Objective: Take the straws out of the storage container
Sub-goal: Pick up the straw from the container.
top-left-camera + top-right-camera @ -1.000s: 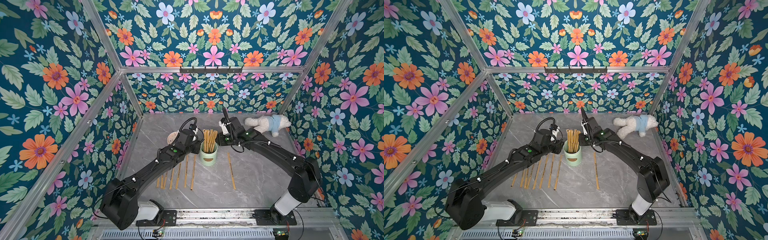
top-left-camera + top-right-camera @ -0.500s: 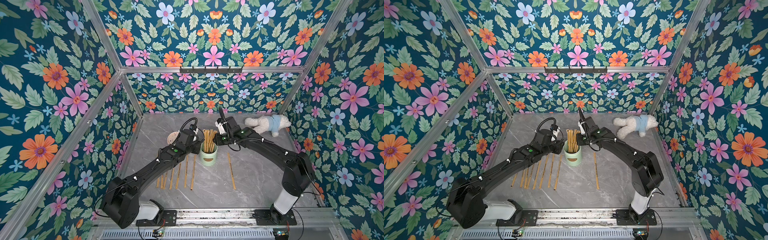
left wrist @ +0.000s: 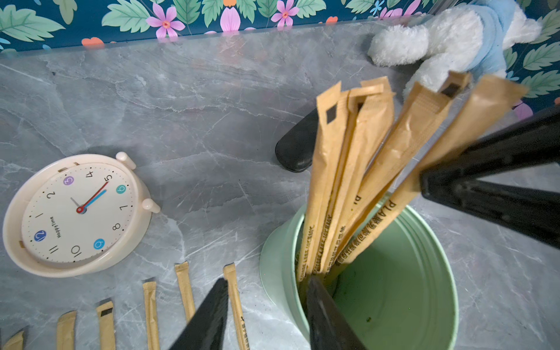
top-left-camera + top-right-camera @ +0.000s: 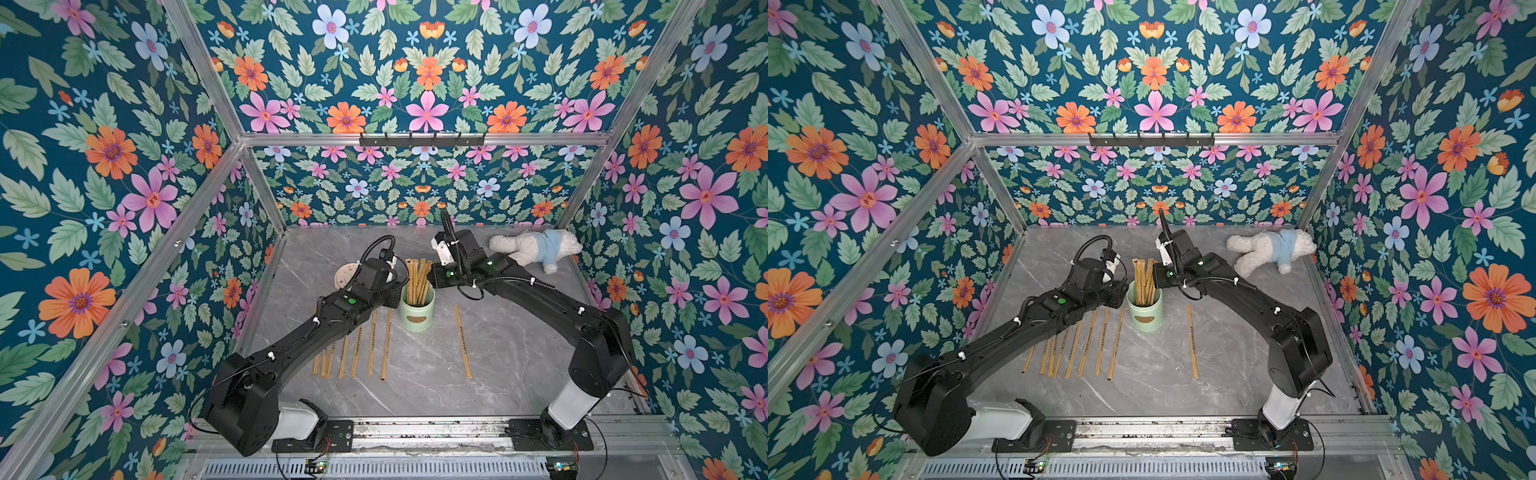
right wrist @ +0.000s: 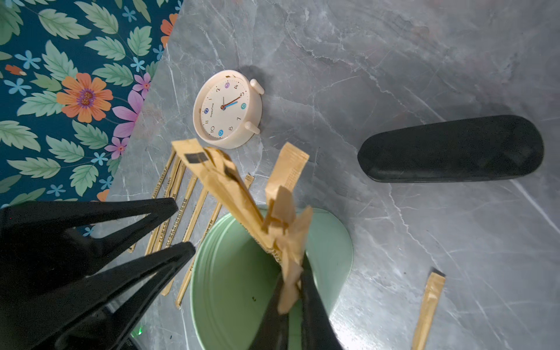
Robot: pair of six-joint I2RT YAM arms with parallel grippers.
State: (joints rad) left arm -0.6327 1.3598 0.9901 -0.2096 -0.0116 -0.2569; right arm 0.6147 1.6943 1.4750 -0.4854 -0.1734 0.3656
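Several straws (image 4: 417, 280) stand leaning in the mint-green storage container (image 4: 417, 320), which sits upright in the middle of the bench (image 4: 519, 374), between my two arms. My right jaws are clenched on the upper part of one of them, just above the rim; the right wrist view shows the paper wrapper pinched between the tips. My left jaws are parted and beside the container's rim, both tips outside. A row of loose straws (image 4: 372, 347) lies on the bench beside my left arm (image 4: 332, 320), and a single one (image 4: 463, 343) lies beyond the container's other side. A clock (image 3: 75, 212) and a plush toy (image 4: 536, 249) lie further back.
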